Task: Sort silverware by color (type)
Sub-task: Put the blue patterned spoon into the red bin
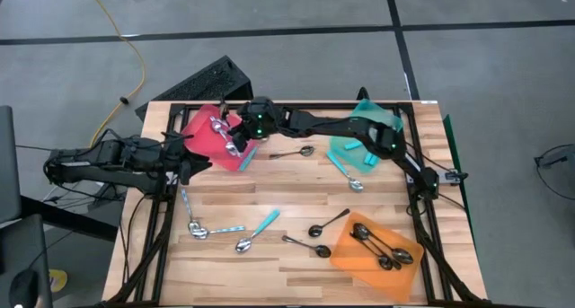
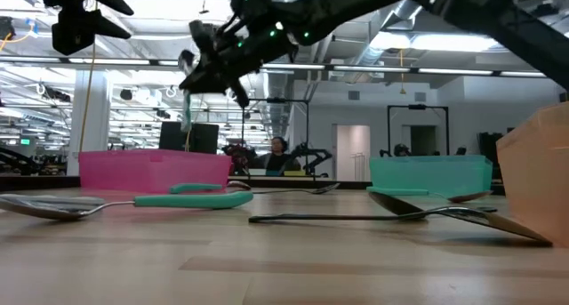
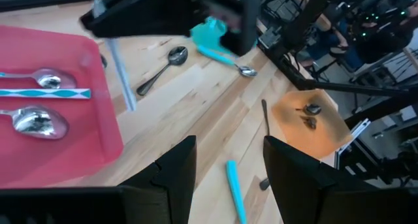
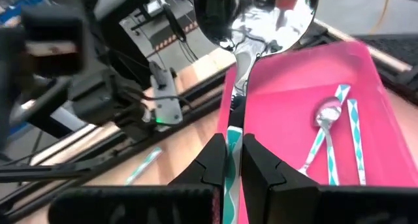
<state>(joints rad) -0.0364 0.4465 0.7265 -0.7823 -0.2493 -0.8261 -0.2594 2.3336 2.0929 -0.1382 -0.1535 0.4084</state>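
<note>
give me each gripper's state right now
left gripper: open, empty, beside the red tray.
right gripper: shut on a teal-handled spoon above that tray.

Right arm stretches across from its side, its end effector (image 1: 241, 134) raised, fingers (image 4: 215, 160) pinched tight on a slim handle. Left arm is held high along its edge, its end effector (image 3: 228, 160) hovering, fingers spread apart and empty.
</note>
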